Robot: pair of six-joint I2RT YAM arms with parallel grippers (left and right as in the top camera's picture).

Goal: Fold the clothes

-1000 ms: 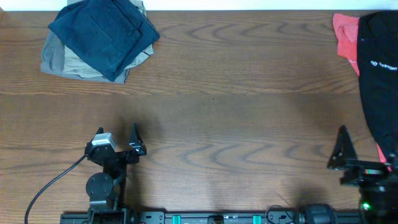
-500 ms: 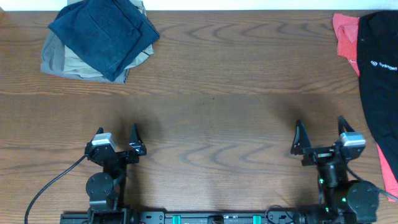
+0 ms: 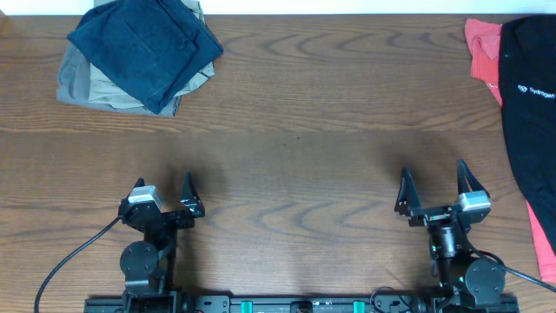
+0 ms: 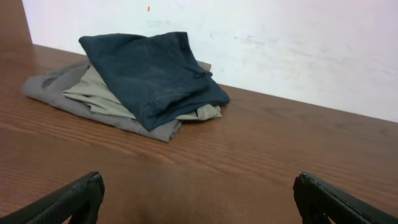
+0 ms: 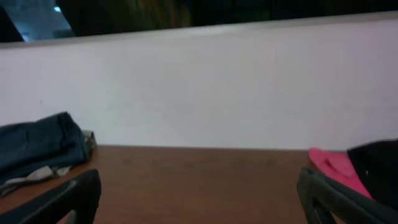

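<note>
Folded navy blue shorts (image 3: pixel 143 48) lie on top of khaki and grey pieces (image 3: pixel 87 85) at the table's far left; the pile also shows in the left wrist view (image 4: pixel 149 74) and at the left edge of the right wrist view (image 5: pixel 37 149). A black garment (image 3: pixel 530 104) lies over a coral-red piece (image 3: pixel 480 48) at the far right; both show in the right wrist view (image 5: pixel 373 165). My left gripper (image 3: pixel 162 189) is open and empty near the front edge. My right gripper (image 3: pixel 432 183) is open and empty at the front right.
The brown wooden table (image 3: pixel 295 148) runs between the two piles. A white wall (image 4: pixel 280 43) stands behind the far edge. A black cable (image 3: pixel 65 261) runs from the left gripper to the front left.
The right arm swung left from the table's right edge, away from the black garment, and now rests at the front right. The left arm has not moved.
</note>
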